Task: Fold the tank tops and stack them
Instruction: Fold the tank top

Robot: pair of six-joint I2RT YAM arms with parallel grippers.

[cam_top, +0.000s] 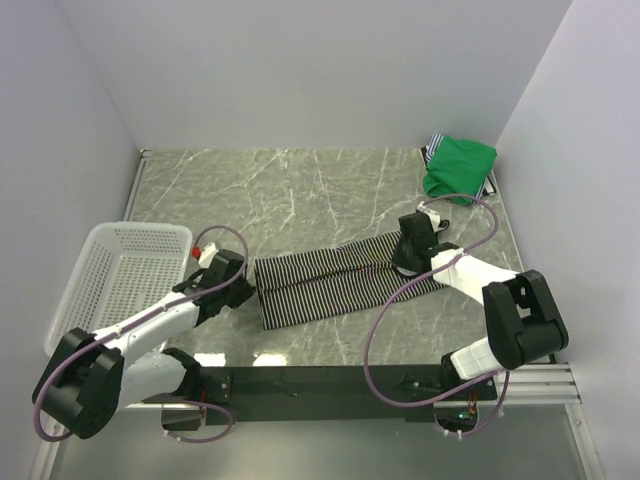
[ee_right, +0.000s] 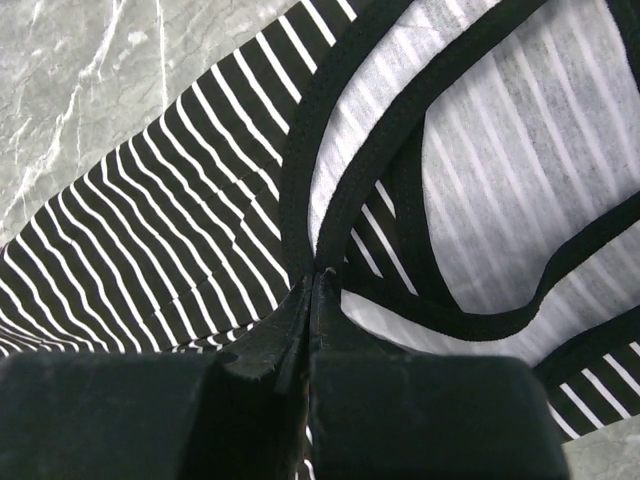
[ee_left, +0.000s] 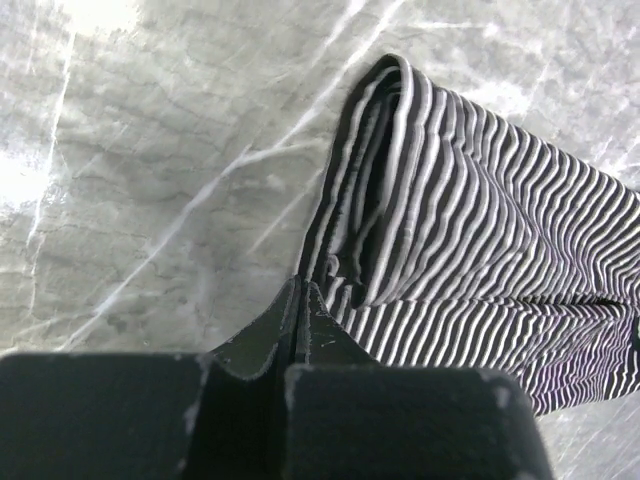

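Note:
The striped tank top [cam_top: 320, 285] lies doubled lengthwise across the middle of the table. Its folded hem end [ee_left: 480, 220] points left and its dark-edged straps [ee_right: 400, 130] point right. My left gripper [cam_top: 240, 287] sits at the hem end, jaws [ee_left: 300, 287] pressed together with the cloth's edge running into their tip. At the strap end, my right gripper [cam_top: 408, 258] is shut [ee_right: 318, 272] where two dark strap edges meet. The green tank top [cam_top: 460, 168] lies bunched in the back right corner, away from both grippers.
A white mesh basket [cam_top: 120, 275] stands at the left edge, just behind my left arm. A bit of striped cloth [cam_top: 434, 150] shows under the green top. Grey walls close in the marble table [cam_top: 330, 190] on three sides.

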